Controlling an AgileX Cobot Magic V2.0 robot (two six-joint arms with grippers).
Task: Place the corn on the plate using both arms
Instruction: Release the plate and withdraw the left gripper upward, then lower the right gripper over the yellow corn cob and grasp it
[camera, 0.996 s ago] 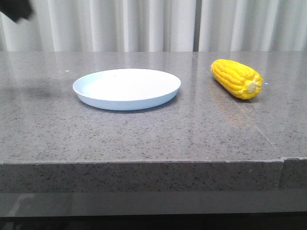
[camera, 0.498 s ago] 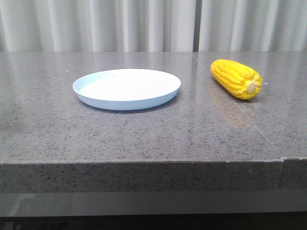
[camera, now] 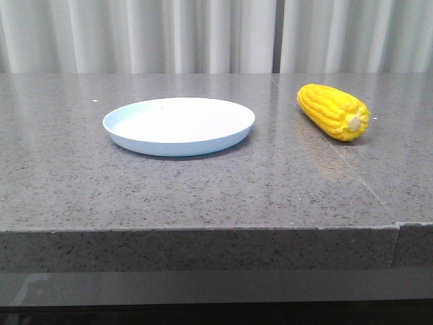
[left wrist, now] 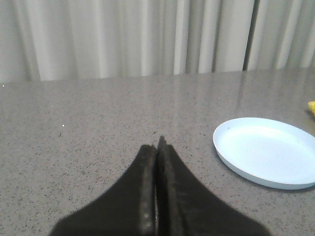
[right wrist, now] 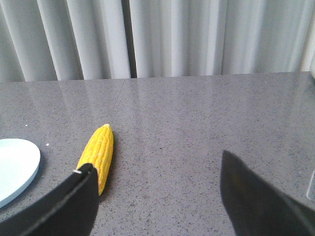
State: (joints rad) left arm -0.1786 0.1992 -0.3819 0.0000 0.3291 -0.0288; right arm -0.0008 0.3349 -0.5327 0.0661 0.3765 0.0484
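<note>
Bright yellow toy corn cob with rows of kernels lies on its side on the grey speckled stone table, right of the round shallow pale blue-white plastic plate and well apart from it. Pale stub end faces the front edge, tapered tip points back toward the white pleated curtain. Plate sits flat with nothing on it.

Neither arm shows in the front view. Left wrist view: black left gripper over bare table, fingers pressed together, nothing between them; plate is off to one side. Right wrist view: black right gripper fingers spread wide, nothing held; cob sits just beside one fingertip, contact unclear.
</note>
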